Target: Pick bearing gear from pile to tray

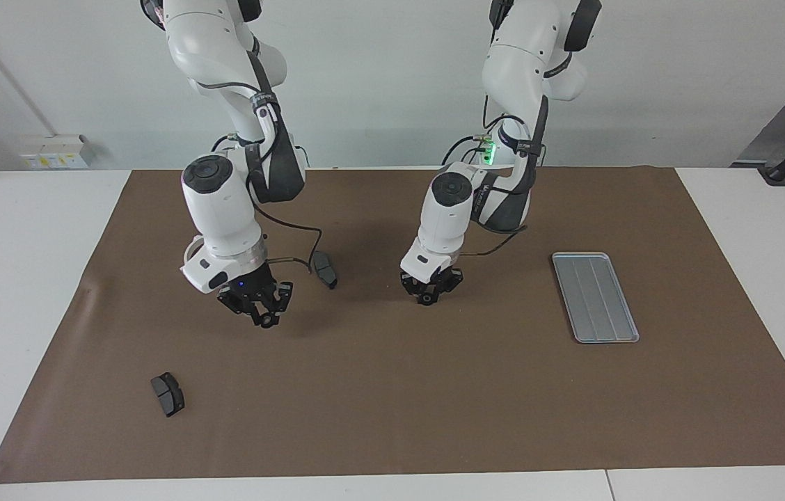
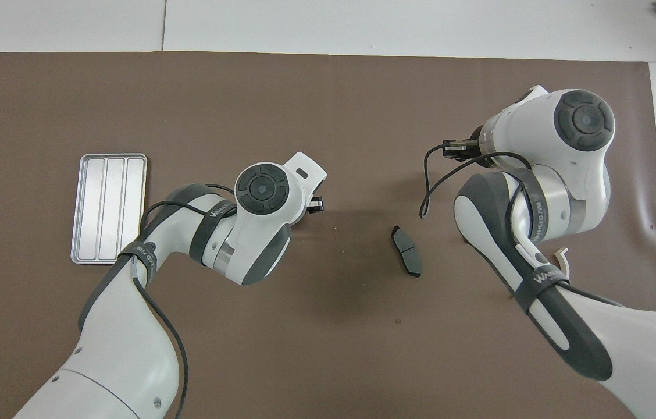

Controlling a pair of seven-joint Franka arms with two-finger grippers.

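The silver grooved tray lies empty toward the left arm's end of the mat; it also shows in the overhead view. My right gripper hangs above the mat, its fingers closed on a small black ring gear. My left gripper is low over the middle of the mat, shut on another black ring gear. In the overhead view only the tips of the left gripper and right gripper show. No other gears are in view.
One dark brake pad lies between the grippers, also in the overhead view. A second brake pad lies farther from the robots at the right arm's end. A white curved bracket peeks out beside the right arm.
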